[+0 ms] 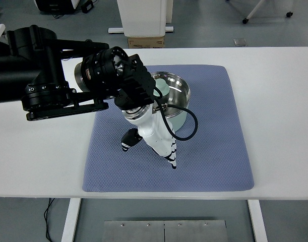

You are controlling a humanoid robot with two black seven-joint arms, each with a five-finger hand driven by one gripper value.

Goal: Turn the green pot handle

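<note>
The white table (274,101) carries a blue-grey mat (219,151), and my black left arm (48,80) reaches in over both from the left edge. On the mat's far middle sits the green pot (176,96), steel inside, its handle hidden from me under my wrist. My left hand (154,136) hangs at the pot's near side, its 5 fingers pointing down at the mat, and it does not grip the handle.
</note>
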